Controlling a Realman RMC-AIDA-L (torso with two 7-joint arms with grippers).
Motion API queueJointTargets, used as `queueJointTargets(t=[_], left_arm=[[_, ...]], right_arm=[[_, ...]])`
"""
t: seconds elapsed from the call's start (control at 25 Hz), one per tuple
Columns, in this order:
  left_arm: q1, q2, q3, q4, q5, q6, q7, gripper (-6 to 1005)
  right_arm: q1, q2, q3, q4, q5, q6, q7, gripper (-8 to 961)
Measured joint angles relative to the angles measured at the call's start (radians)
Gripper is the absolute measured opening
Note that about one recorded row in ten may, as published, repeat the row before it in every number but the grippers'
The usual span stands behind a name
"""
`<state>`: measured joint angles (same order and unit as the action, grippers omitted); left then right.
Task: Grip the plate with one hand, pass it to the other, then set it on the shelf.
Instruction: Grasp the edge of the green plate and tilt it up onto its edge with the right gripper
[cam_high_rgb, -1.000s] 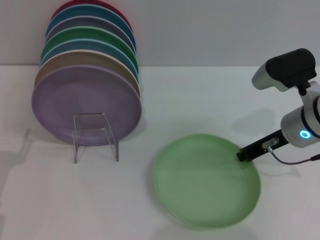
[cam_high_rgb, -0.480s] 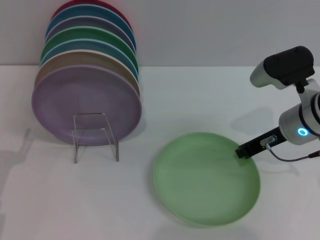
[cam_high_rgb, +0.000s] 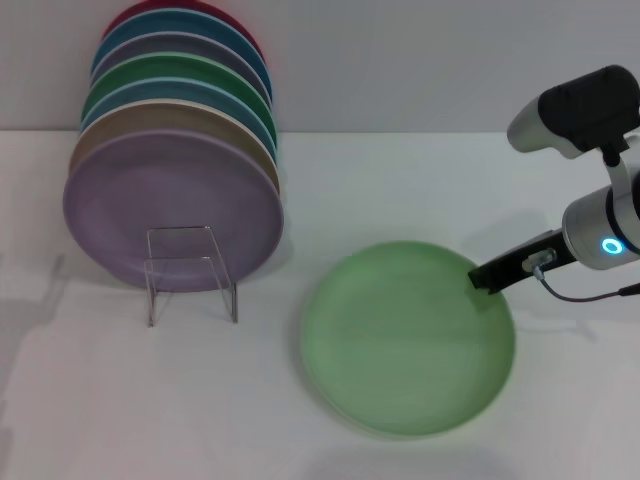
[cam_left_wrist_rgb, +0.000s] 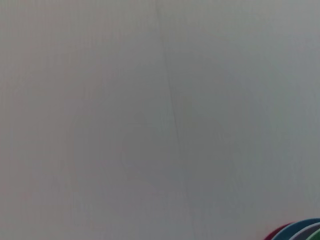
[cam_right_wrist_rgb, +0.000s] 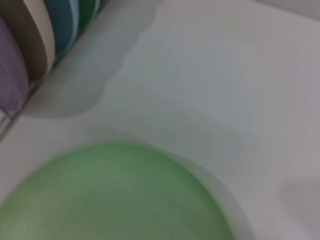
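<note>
Pale mint-green, the plate (cam_high_rgb: 408, 338) sits just in front of my right gripper (cam_high_rgb: 484, 278), whose black fingertips reach over its rim on the side nearest my right arm. The fingers look pinched on that rim, so I read my tool as clamped on the plate. I cannot tell whether the plate is flat on the white table (cam_high_rgb: 400, 180) or tipped up on my side. From my right wrist, the same plate (cam_right_wrist_rgb: 115, 197) fills the near part of the picture, with bare table beyond it. A blue ring light (cam_high_rgb: 612, 246) glows on my right arm behind the gripper, and a thin cable (cam_high_rgb: 580, 295) loops out beside it.

Well away from my right gripper, across the plate and further on, stands the metal wire shelf (cam_high_rgb: 190, 272). A row of coloured plates (cam_high_rgb: 180, 120) leans upright behind it, the lilac-purple plate (cam_high_rgb: 170, 210) at the front touching the shelf's frame. My right wrist also catches the edges of that row (cam_right_wrist_rgb: 45, 35).

My left gripper is out of sight in all views; its wrist faces a plain grey wall (cam_left_wrist_rgb: 150, 110), with only plate edges (cam_left_wrist_rgb: 300, 231) peeking in.
</note>
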<state>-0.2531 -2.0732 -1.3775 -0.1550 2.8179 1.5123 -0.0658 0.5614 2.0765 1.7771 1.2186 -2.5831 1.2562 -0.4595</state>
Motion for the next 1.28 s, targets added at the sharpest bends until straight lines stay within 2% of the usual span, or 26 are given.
queueJointTargets(t=[0.24,0.44,0.48,0.56,0.64,0.68,0.72,0.76,0.84,0.88,0.92,1.04,1.08,1.12,1.16,1.24,1.28], left_arm=[[0.000,-0.001,0.004,-0.001,0.005,0.005,-0.002,773],[0.011,-0.001,0.037,-0.044,0.008,0.008,-0.004,773],[0.015,0.000,0.059,-0.065,0.008,0.018,0.000,773],[0.019,0.002,0.080,-0.078,0.008,0.039,0.002,773],[0.023,0.007,0.119,-0.100,0.009,0.072,0.002,773],[0.025,0.016,0.155,-0.135,0.016,0.086,-0.002,773],[0.025,0.016,0.155,-0.135,0.016,0.086,-0.002,773],[0.026,0.025,0.171,-0.165,0.030,0.073,-0.006,773],[0.031,0.047,0.199,-0.245,0.059,0.009,-0.010,773],[0.052,0.085,0.237,-0.382,0.072,-0.114,-0.011,773],[0.052,0.085,0.237,-0.382,0.072,-0.114,-0.011,772],[0.112,0.169,0.298,-0.684,0.073,-0.375,-0.011,772],[0.151,0.234,0.325,-0.922,0.073,-0.593,-0.005,772],[0.151,0.234,0.325,-0.922,0.073,-0.593,-0.005,772],[0.161,0.255,0.331,-1.005,0.073,-0.678,-0.002,772],[0.182,0.302,0.340,-1.211,0.074,-0.897,0.009,772],[0.186,0.323,0.339,-1.344,0.073,-1.084,0.011,772]], right_arm=[[-0.033,0.000,0.001,0.107,0.028,0.000,-0.015,17],[-0.103,0.001,0.000,0.253,0.105,-0.018,-0.065,21],[-0.143,0.002,-0.005,0.315,0.131,-0.035,-0.090,21],[-0.166,0.003,-0.011,0.346,0.150,-0.048,-0.106,23],[-0.235,0.004,-0.031,0.423,0.212,-0.096,-0.161,24],[-0.298,0.004,-0.047,0.477,0.258,-0.147,-0.221,25],[-0.298,0.004,-0.047,0.477,0.258,-0.147,-0.221,26],[-0.365,0.005,-0.061,0.521,0.291,-0.202,-0.288,27],[-0.390,0.005,-0.065,0.535,0.297,-0.223,-0.305,28],[-0.422,0.004,-0.066,0.546,0.300,-0.250,-0.321,29],[-0.422,0.004,-0.066,0.546,0.300,-0.250,-0.321,30],[-0.457,0.004,-0.068,0.550,0.303,-0.281,-0.348,32],[-0.477,0.005,-0.076,0.553,0.306,-0.302,-0.373,33],[-0.477,0.005,-0.076,0.553,0.306,-0.302,-0.373,33],[-0.486,0.006,-0.082,0.554,0.307,-0.312,-0.380,34],[-0.497,0.006,-0.088,0.555,0.307,-0.329,-0.387,36],[-0.505,0.006,-0.090,0.559,0.307,-0.340,-0.395,36]])
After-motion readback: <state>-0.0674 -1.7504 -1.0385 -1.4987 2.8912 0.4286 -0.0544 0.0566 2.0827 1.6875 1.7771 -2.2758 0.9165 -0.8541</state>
